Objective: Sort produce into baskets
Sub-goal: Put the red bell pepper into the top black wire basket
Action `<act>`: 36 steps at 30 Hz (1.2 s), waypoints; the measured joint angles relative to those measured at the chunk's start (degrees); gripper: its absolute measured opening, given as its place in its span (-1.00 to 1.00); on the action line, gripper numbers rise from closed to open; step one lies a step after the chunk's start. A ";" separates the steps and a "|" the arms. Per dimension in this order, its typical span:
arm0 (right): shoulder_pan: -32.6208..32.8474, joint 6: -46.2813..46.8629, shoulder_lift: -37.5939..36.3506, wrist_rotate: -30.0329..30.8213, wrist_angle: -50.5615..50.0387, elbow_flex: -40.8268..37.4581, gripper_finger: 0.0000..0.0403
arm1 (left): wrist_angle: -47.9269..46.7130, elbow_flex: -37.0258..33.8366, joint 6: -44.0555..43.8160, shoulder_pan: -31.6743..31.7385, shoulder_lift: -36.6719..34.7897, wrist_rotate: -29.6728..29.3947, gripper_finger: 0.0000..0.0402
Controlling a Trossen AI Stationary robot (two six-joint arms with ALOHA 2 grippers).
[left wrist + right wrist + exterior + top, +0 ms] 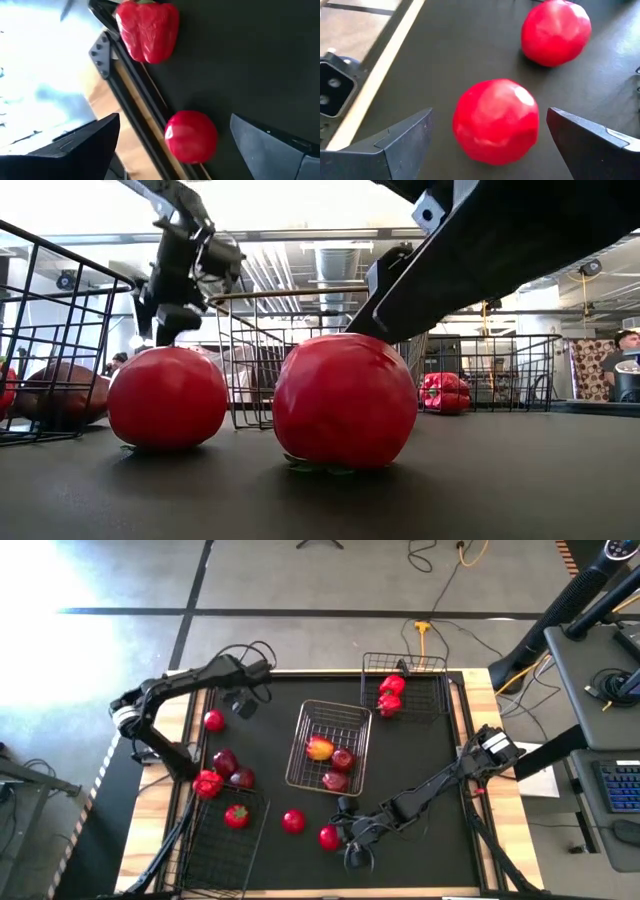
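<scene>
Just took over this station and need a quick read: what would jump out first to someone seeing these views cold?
The right gripper, open, hangs right over a red tomato near the mat's front edge, a second tomato close by. The left gripper, also open, is above another tomato at the mat's left edge, with a red bell pepper beyond. The silvery basket mid-table already holds a yellow-red apple and two dark ones.

Blown-out floor glare (upper left), blurred wrist views
</scene>
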 joint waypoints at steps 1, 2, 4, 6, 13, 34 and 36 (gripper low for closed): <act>-0.12 0.02 0.00 0.12 -0.03 -0.11 0.88 | 1.15 -0.97 0.61 1.27 -0.01 1.07 0.80; -0.21 0.03 0.00 0.14 -0.03 -0.29 0.88 | 2.12 -2.10 0.95 2.47 -0.12 2.13 0.80; -0.35 0.53 0.00 0.10 0.00 -0.76 0.88 | 3.81 -4.34 1.09 4.31 -0.43 3.18 0.80; -0.37 0.92 0.00 0.06 0.34 -1.44 0.88 | 7.16 -6.64 1.13 5.29 -0.87 3.19 0.80; -0.39 2.75 0.00 -0.03 0.69 -2.70 0.88 | 21.00 -12.32 4.25 8.32 -0.87 2.88 0.80; -1.38 2.95 0.00 -0.14 0.45 -3.26 0.88 | 40.67 -13.87 4.58 15.59 2.16 -0.53 0.78; -1.38 2.97 0.00 -0.14 0.45 -3.26 0.88 | 41.51 -13.90 3.79 15.81 2.69 -1.00 0.78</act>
